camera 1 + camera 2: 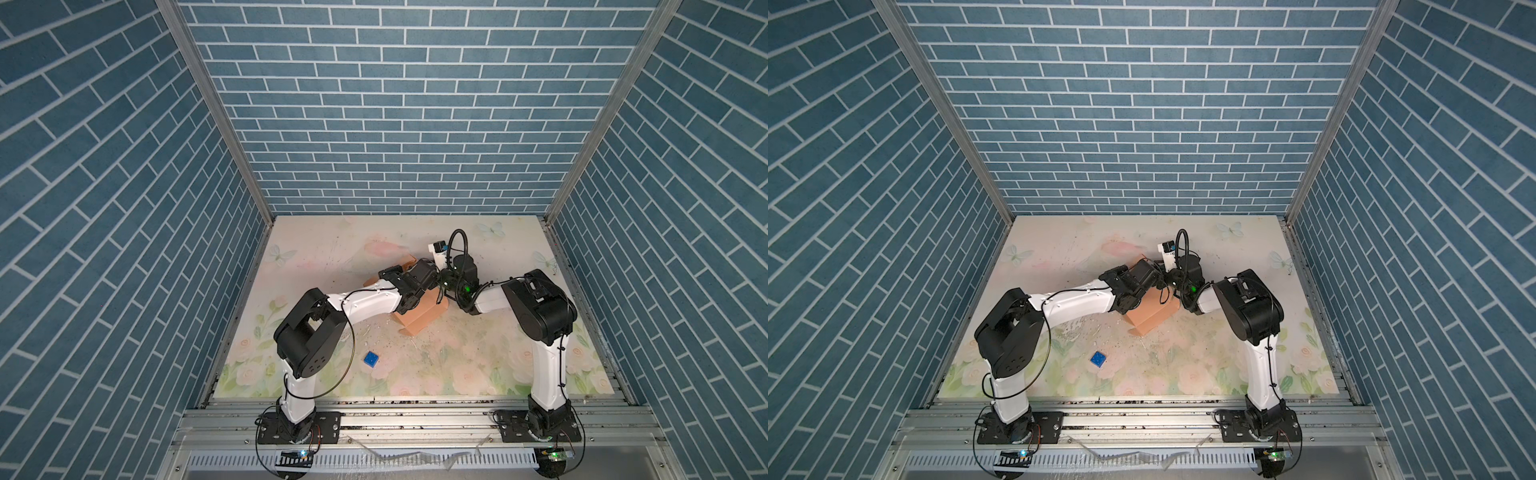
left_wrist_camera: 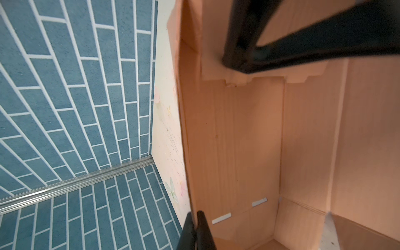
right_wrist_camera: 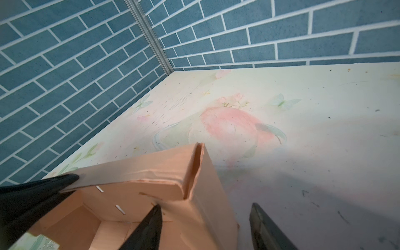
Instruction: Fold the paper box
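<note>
The paper box [image 1: 419,320] [image 1: 1148,320] is peach-tan cardboard, standing partly erected in the middle of the table under both wrists. In the left wrist view its inside walls [image 2: 238,140] fill the right half of the picture, and my left gripper [image 2: 195,214] is shut on the edge of one upright wall. My right gripper [image 3: 206,205] is open and straddles another wall [image 3: 207,186]. One of its fingers [image 3: 149,227] is inside the box against that wall; the other stands outside, apart from it. The left gripper's fingers [image 3: 39,188] show pinching the far wall.
A small blue cube [image 1: 371,358] [image 1: 1097,358] lies on the floral table [image 1: 457,365] in front of the left arm. Blue brick walls close in the back and both sides. An aluminium rail [image 1: 415,415] runs along the front edge.
</note>
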Available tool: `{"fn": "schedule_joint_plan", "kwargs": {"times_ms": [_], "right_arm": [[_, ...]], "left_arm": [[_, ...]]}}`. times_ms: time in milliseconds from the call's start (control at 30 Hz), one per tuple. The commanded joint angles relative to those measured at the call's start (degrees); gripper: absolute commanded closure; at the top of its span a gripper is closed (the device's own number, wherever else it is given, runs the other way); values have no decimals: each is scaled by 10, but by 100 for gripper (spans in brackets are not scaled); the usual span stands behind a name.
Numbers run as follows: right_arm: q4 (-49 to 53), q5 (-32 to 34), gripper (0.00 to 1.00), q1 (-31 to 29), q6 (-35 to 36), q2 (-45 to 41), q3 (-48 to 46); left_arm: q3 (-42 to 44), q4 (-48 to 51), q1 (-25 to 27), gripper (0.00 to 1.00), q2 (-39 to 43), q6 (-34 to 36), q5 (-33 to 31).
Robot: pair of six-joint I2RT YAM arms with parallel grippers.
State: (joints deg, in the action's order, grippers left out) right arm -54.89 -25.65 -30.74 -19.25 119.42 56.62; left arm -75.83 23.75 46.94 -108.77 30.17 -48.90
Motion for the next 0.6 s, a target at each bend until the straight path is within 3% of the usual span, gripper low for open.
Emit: {"fn": "schedule_joint_plan", "kwargs": {"times_ms": [0, 100, 300, 567], "right_arm": [[-36, -25, 36, -13, 1, 11, 31], [-48, -29, 36, -13, -11, 23, 41], [-46, -9, 57, -14, -16, 25, 44], [-54, 3, 68, -15, -14, 19, 32]], "left_arm": [[-6, 5, 3, 94, -14, 0, 16], [-5, 4, 3, 94, -13, 0, 17], [-6, 3, 3, 94, -16, -1, 17], [-7, 5, 3, 94, -14, -2, 18]]}}
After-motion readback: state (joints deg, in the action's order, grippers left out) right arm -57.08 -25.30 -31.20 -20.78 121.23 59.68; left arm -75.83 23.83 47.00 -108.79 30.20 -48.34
